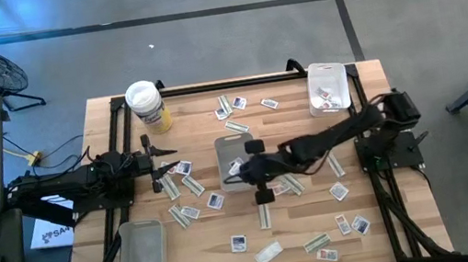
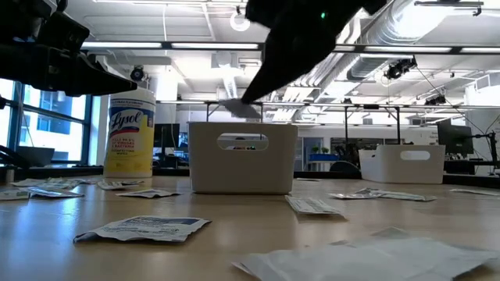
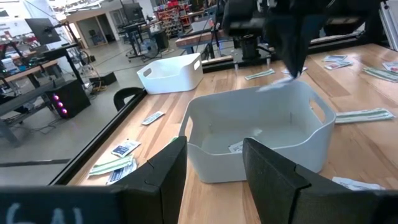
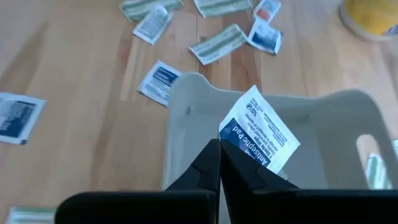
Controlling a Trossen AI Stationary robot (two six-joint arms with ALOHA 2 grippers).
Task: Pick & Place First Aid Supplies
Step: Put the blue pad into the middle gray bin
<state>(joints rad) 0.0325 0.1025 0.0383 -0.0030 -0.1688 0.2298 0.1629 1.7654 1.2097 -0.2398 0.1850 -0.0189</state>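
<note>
While seen from above: right gripper (image 1: 238, 169) over the middle tray (image 1: 229, 147); left gripper (image 1: 167, 160) waits beside loose packets (image 1: 188, 186).
Right wrist: fingers pinch a white antiseptic packet (image 4: 258, 137) above the tray.
Left wrist: fingers (image 3: 271, 171) spread apart.

Middle tray (image 1: 228, 150): open top, right gripper (image 1: 238, 169) above it.
Around: scattered packets (image 1: 194, 185); Lysol tub (image 1: 146, 104) far left.

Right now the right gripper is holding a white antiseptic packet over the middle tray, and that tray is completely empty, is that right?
Not quite. The right gripper does hold the packet over the middle tray, but the tray is not empty: the left wrist view shows another packet already lying on its floor.
</note>
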